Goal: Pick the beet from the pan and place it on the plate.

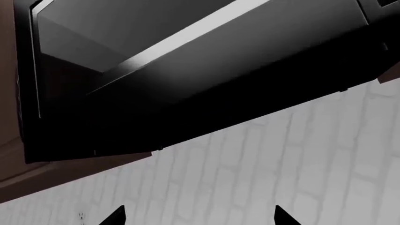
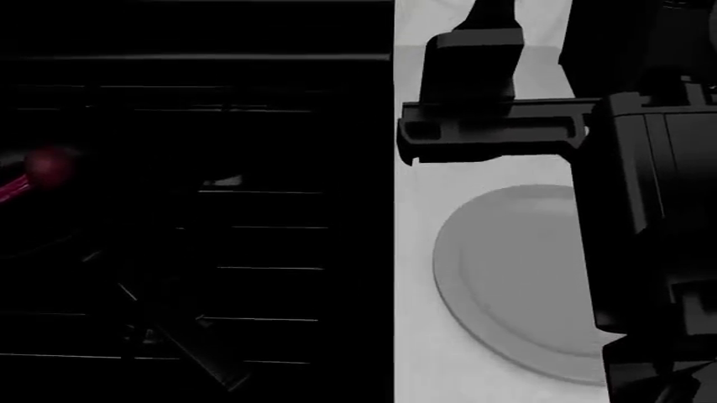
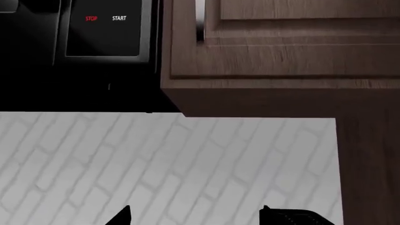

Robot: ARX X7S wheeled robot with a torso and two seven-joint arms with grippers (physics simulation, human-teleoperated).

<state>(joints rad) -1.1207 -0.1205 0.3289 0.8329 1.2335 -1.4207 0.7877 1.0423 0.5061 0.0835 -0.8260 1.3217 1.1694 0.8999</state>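
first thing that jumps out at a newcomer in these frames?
In the head view, the beet, the only colour on the near-black stove, at far left. Next, the pale grey plate on the white counter at right, partly hidden by the right arm. Both wrist views show mostly brick backsplash, the microwave and a wood cabinet.

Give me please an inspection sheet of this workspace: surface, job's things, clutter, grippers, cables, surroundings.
Surface: black stove beside a white counter.
Job's things: beet at the stove's left edge, pan too dark to outline; plate on the counter, nothing seen on its visible part.
Clutter: a black object on the counter by the wall, at right.
Grippers: left gripper and right gripper open, holding nothing, facing the brick wall.
Cables: nothing seen.
Surroundings: microwave, wooden cabinet.
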